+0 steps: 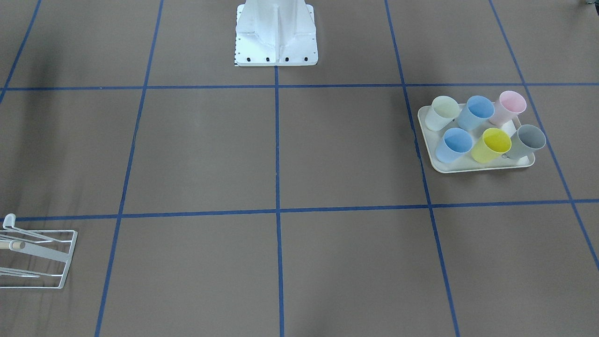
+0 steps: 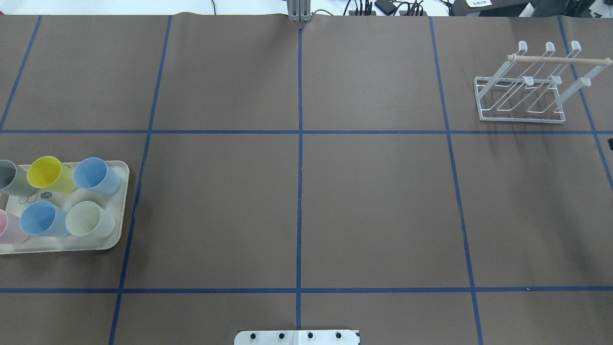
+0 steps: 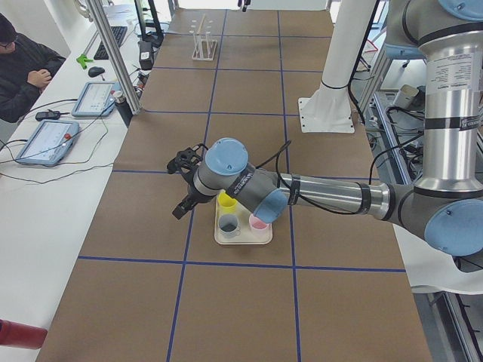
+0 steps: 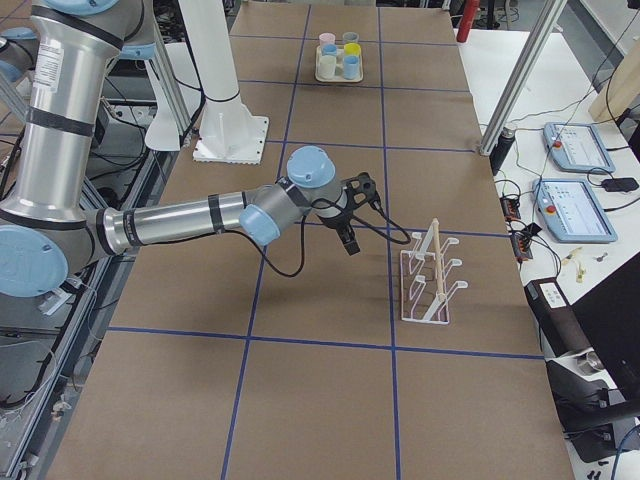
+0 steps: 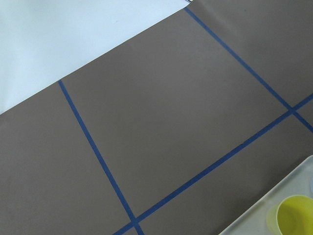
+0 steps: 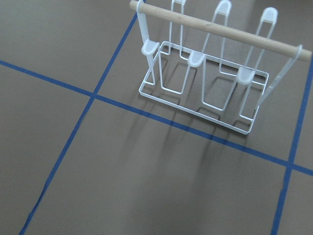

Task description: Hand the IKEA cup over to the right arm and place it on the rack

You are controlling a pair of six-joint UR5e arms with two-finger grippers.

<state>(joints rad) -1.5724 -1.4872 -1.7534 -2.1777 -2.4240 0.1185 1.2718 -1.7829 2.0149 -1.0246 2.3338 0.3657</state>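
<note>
**Surface.** The desk [image 2: 373,201] is covered in brown paper, divided into large rectangles by blue tape [image 2: 300,191]. A white pedestal [image 1: 276,32] is bolted to the robot's edge of the desk.

**Task items.** A cream tray [image 2: 122,201] lies at the robot's left end of the desk. Six cups [image 1: 491,144] stand upright in it in two rows of three: grey, yellow, pink, pale green and two blue. The rack [image 6: 195,59] is well apart from the tray, at the opposite end of the desk and on the side away from the robot. It is white wire with slanted prongs, and a wooden rod [image 2: 558,60] runs across its top. No cup hangs on it.

**Arms.** The left arm [image 3: 332,197] reaches over the tray. The left hand [image 3: 178,212] hangs above the desk just beside the tray, on the side away from the robot. Its fingers are spread. The right arm [image 4: 170,222] extends far from the tray. The right hand [image 4: 349,247] hangs near the rack, on its robot-facing side. Its fingers are spread too. Neither hand touches a cup.

**Room.** A white side desk runs along the edge away from the robot. It carries teach pendants [image 4: 575,147] and cables. A person [image 3: 26,72] sits at it, beyond the rack.
</note>
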